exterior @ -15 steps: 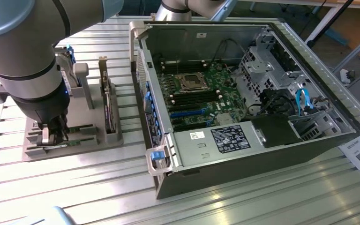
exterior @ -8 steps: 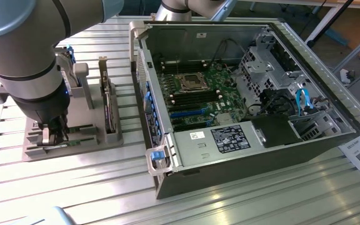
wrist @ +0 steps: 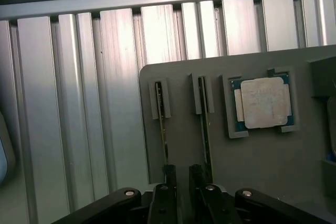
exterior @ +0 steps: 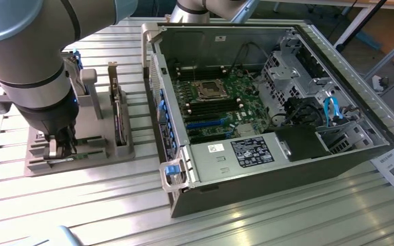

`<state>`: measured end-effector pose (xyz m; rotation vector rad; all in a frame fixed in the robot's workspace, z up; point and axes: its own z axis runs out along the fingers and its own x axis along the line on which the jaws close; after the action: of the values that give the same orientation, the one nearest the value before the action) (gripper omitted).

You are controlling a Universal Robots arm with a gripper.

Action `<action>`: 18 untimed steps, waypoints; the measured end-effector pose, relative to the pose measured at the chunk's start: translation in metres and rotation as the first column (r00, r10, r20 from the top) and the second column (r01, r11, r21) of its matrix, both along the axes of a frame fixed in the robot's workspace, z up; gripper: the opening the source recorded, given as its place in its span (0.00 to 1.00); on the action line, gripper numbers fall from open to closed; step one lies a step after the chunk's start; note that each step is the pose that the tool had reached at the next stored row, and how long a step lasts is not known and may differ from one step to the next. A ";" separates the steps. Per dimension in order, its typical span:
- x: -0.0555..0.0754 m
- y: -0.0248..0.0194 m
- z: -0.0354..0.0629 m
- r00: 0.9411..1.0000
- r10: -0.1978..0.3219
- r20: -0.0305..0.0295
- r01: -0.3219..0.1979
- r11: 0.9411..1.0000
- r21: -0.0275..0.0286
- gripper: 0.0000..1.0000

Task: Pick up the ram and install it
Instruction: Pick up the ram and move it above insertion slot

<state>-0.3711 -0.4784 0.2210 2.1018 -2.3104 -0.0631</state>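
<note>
A matte grey holder (wrist: pixel 252 182) is laid on a ribbed aluminium table (wrist: pixel 79 103). The ram (wrist: pixel 163 129), a thin green stick, is stood on edge in a holder slot, its long axis parallel to the ribs. The gripper (wrist: pixel 181 174) is spread open, empty, over the middle of the ram.

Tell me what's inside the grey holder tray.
Two ram sticks standing on edge, a processor lying flat, an expansion card upright. The arm covers the rest.
</note>
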 end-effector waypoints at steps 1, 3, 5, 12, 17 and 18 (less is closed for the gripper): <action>0.000 0.0000 0.0000 1.000 0.004 0.000 -0.004 1.000 0.000 0.25; 0.000 0.0000 0.0000 1.000 0.004 0.000 -0.004 1.000 0.000 0.25; 0.000 0.0000 0.0000 1.000 0.004 0.000 -0.004 1.000 0.000 0.25; 0.000 0.0000 0.0000 0.999 0.042 0.000 -0.042 0.999 0.000 0.25; 0.001 -0.0014 0.0000 0.999 0.046 0.000 -0.046 0.999 -0.001 0.25; 0.000 -0.0029 0.0000 0.999 0.046 0.000 -0.046 0.999 -0.001 0.25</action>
<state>-0.3706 -0.4813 0.2210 2.1533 -2.2598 -0.0609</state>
